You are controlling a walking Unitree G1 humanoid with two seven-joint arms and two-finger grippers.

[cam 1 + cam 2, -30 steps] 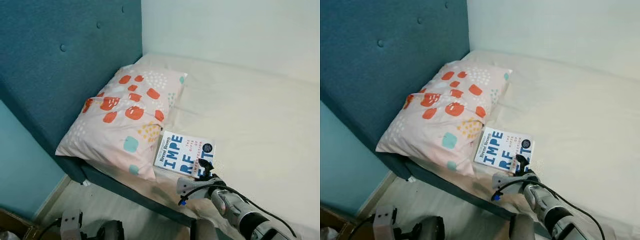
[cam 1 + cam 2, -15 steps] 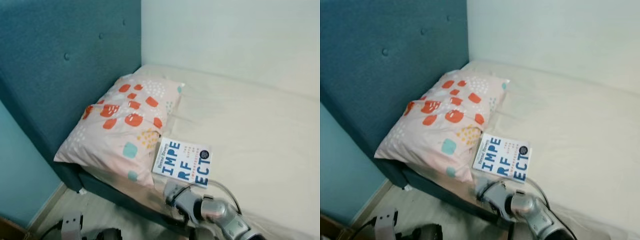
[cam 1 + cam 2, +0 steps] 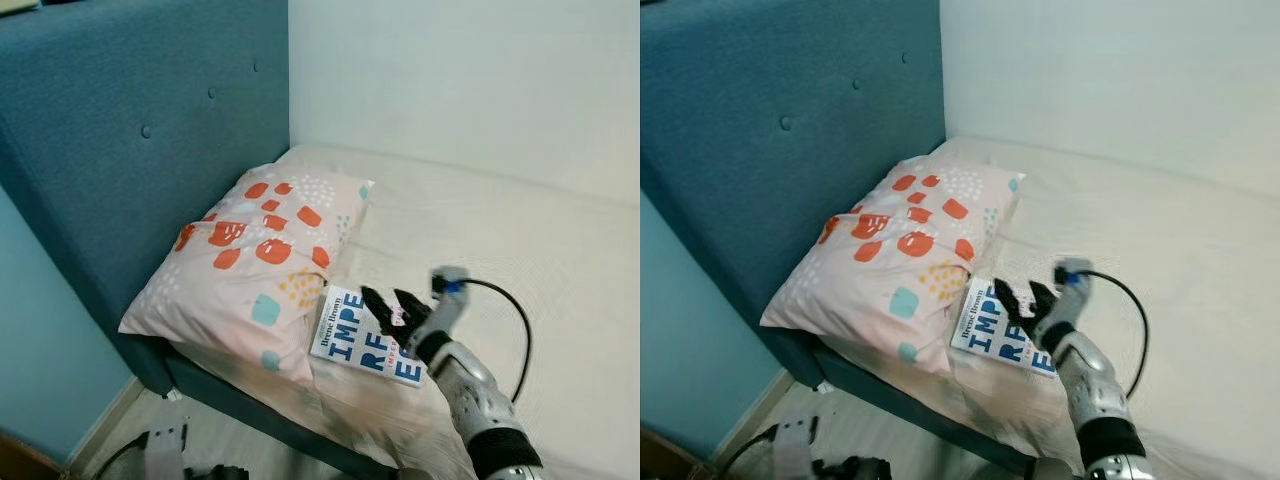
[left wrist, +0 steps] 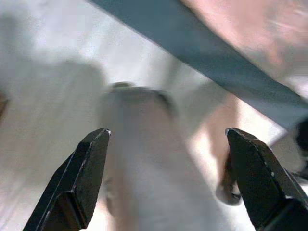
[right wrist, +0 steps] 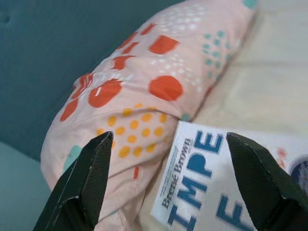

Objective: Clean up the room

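A white book (image 3: 347,341) with big blue letters lies flat on the cream bed sheet, its left edge against a pink pillow (image 3: 245,262) with orange and teal spots. My right gripper (image 3: 392,306) hovers open just above the book's right half, fingers pointing toward the pillow. Through the right wrist camera the book (image 5: 211,192) and the pillow (image 5: 144,101) lie between the two spread black fingers (image 5: 82,185). My left gripper (image 4: 166,178) hangs open low by the bed, over pale floor and the dark bed frame (image 4: 211,62).
A tall teal padded headboard (image 3: 120,150) rises behind the pillow, and a pale wall (image 3: 470,80) borders the far side of the bed. The cream mattress (image 3: 520,250) stretches to the right. Light wooden floor (image 3: 130,420) lies beside the bed's near edge.
My right arm has swung up from beside the book's lower edge, and its open gripper now hovers over the book. The camera has tilted slightly, shifting the scene.
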